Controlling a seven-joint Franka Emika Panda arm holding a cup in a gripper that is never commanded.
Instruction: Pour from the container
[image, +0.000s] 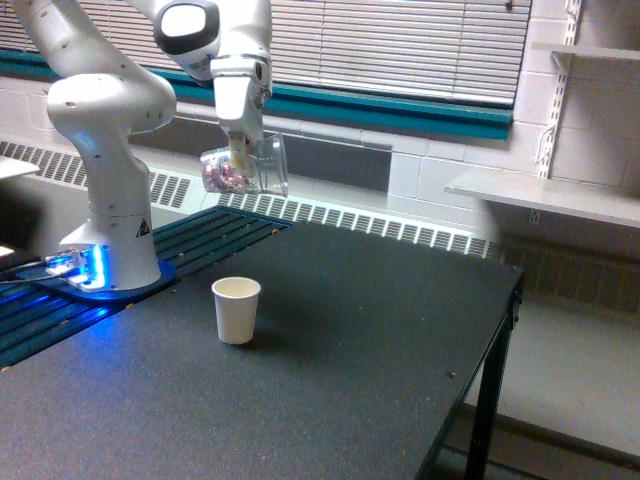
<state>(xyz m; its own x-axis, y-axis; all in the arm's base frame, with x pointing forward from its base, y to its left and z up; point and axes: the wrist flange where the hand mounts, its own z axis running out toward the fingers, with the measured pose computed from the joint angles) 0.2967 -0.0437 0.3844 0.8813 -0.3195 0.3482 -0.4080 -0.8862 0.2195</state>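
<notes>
The pincer (239, 152) is clamped on the wall of the clear plastic cup (245, 167), which hangs in the air well above the surface (330, 380); the cup lies tipped nearly onto its side, one end facing the exterior view's left and the other the exterior view's right; which end is the mouth cannot be told with certainty. The reddish-pink pieces (224, 178) sit bunched in the lower part toward the exterior view's left, all inside the cup; none is seen falling or lying on the surface.

The white paper cup (237, 310) stands upright on the surface, below the clear cup and close to under it; how truly the two line up in depth cannot be judged from this single view; its inside shows pale and nothing pink can be made out in it.

Progress, as a judgement: the container is lifted, carried over and tilted; the discharge itself appears not yet begun; remaining are further tilt, or a small correction over the paper cup, until the pieces run out.

Writing and marks: a small triangular warning label (142, 226) sits on the arm's white base column (118, 200), its text too small to read; no brand or lettering is legible on either cup; blue light glows at the base foot (85, 268).
</notes>
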